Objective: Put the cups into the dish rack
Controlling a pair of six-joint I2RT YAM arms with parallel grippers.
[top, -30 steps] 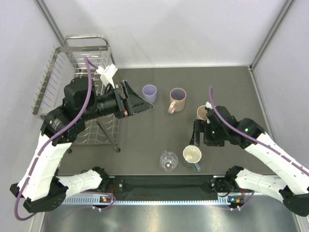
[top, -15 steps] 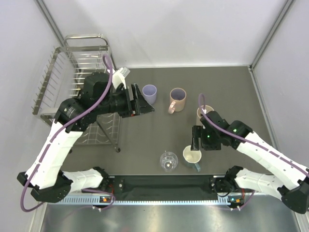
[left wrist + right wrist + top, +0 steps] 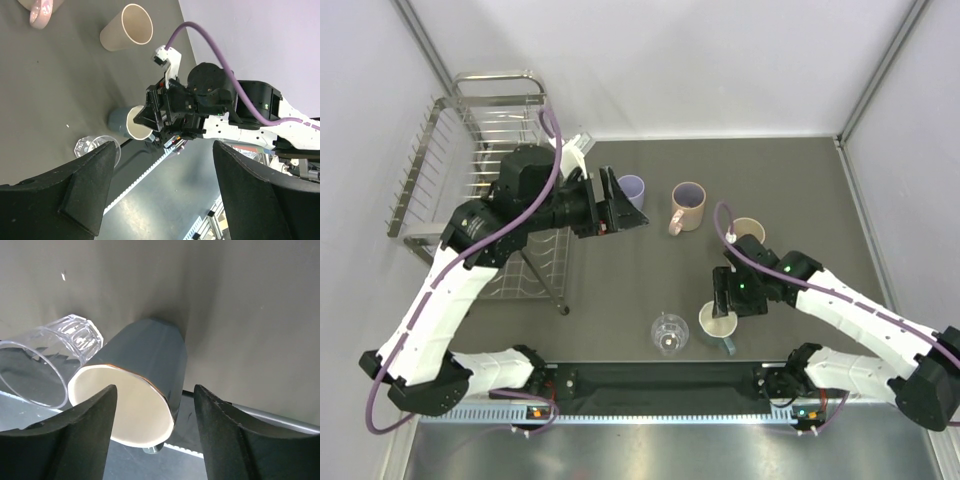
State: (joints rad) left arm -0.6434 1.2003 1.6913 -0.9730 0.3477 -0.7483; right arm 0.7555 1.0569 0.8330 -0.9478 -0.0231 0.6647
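light: bright, even, from overhead | shadows: soft and short on the dark grey matte tabletop (image 3: 800, 200), deepest behind the teal mug with cream inside (image 3: 145, 370) | glare: highlights on the clear faceted glass (image 3: 45, 355) and glossy pink handled mug (image 3: 40, 7) | focus: overhead view sharp; near black fingers (image 3: 65, 440) soft-edged | distortion: wrist views stretched at edges

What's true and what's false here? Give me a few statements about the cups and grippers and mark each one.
1. The right gripper straddles the teal mug. True.
2. The glass lies on its side. False: it stands upright beside the teal mug.
3. The pink mug sits in the rack. False: it stands on the table, beside the lavender tumbler.
4. The left gripper holds nothing. True: its jaws are open.
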